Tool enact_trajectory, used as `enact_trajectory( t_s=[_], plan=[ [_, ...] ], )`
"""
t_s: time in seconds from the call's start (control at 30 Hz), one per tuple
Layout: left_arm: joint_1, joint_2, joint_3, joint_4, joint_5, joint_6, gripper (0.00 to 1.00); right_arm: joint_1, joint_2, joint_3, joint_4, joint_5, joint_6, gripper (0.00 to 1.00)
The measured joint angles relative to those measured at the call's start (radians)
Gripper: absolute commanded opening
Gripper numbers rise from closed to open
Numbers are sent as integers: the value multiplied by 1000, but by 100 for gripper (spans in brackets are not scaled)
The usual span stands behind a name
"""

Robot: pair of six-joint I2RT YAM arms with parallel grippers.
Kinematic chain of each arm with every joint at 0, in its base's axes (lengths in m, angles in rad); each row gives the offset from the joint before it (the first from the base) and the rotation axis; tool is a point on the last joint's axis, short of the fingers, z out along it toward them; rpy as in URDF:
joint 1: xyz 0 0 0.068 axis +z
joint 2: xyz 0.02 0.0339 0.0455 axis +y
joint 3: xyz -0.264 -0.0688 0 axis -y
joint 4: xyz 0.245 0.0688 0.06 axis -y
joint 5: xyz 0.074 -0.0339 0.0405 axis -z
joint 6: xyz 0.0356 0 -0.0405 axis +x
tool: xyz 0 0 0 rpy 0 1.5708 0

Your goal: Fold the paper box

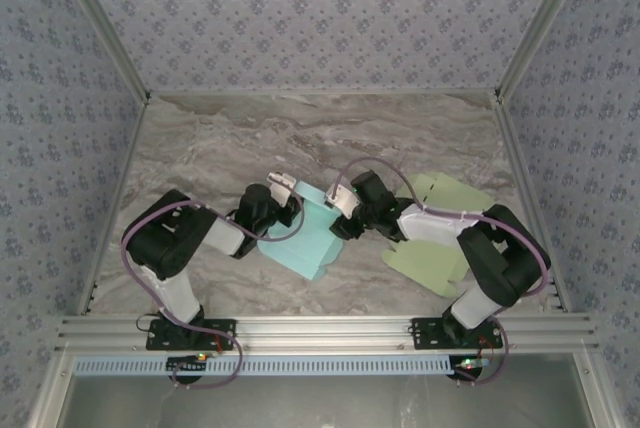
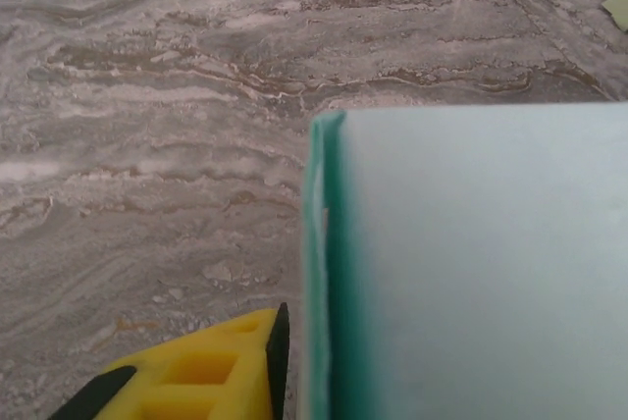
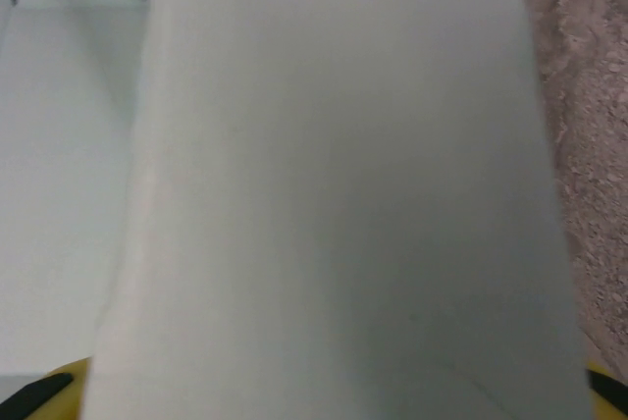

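Teal paper box (image 1: 305,238), wall-raising step by my reading, left tool (image 1: 283,186) and right tool (image 1: 339,200) at its far edge, cannot tell either's grip; next: crease wall inward.

Paper box (image 2: 471,263): cut off right and below in left wrist view; blurred in right wrist view. Left gripper (image 1: 285,188): one finger (image 2: 196,381) cropped beside box, other hidden behind box wall.

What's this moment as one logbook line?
teal paper box: mid-table, between both grippers | left gripper: at its left edge, grip unclear | right gripper: at its right side, grip unclear | green sheets: flat, right
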Motion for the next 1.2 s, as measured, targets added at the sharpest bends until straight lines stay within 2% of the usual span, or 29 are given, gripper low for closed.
enact_trajectory(
  t_s=[0.1, 0.2, 0.63, 0.7, 0.83, 1.0, 1.2],
  plan=[
    [0, 0, -17, 6, 23, -4, 47, 0, -12, -13, 10, 21, 4, 41],
    [0, 0, -35, 22, 44, -5, 51, 0, -29, -31, 18, 42, 10, 42],
    [0, 4, -101, 126, 68, -1, 52, -1, -99, -90, 18, 76, 62, 41],
    [0, 10, -97, 143, 67, 3, 48, 0, -105, -98, 17, 77, 68, 41],
    [0, 11, -77, 153, 74, 17, 34, 0, -129, -109, 14, 78, 79, 42],
    [-10, 26, -41, 171, 94, 35, 31, 6, -154, -114, 14, 85, 102, 42],
    [-35, 86, -23, 212, 73, 54, 13, 44, -157, -123, 4, 95, 137, 42]
  ],
)
